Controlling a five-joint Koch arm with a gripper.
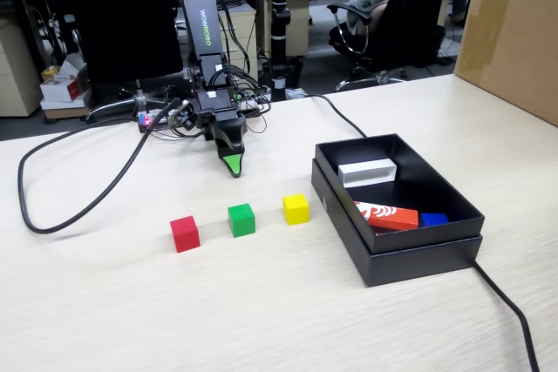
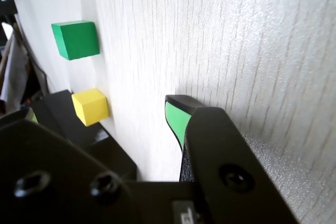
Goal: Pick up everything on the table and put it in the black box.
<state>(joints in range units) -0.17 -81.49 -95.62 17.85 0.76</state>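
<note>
The pale wood-grain table point(image 1: 261, 302) fills the fixed view's lower frame, office chairs point(image 1: 122, 15) behind at top. Whether the gripper point(image 1: 233, 165) is closed cannot be told.

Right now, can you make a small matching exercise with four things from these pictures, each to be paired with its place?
Things:
1. red cube
2. green cube
3. yellow cube
4. white block

Places, in the fixed view:
A. inside the black box
B. on the table, nearest the box
C. on the table, middle of the row
D. on the table, farthest from the box

Pairs: 1-D, 2-C, 3-B, 4-A
</note>
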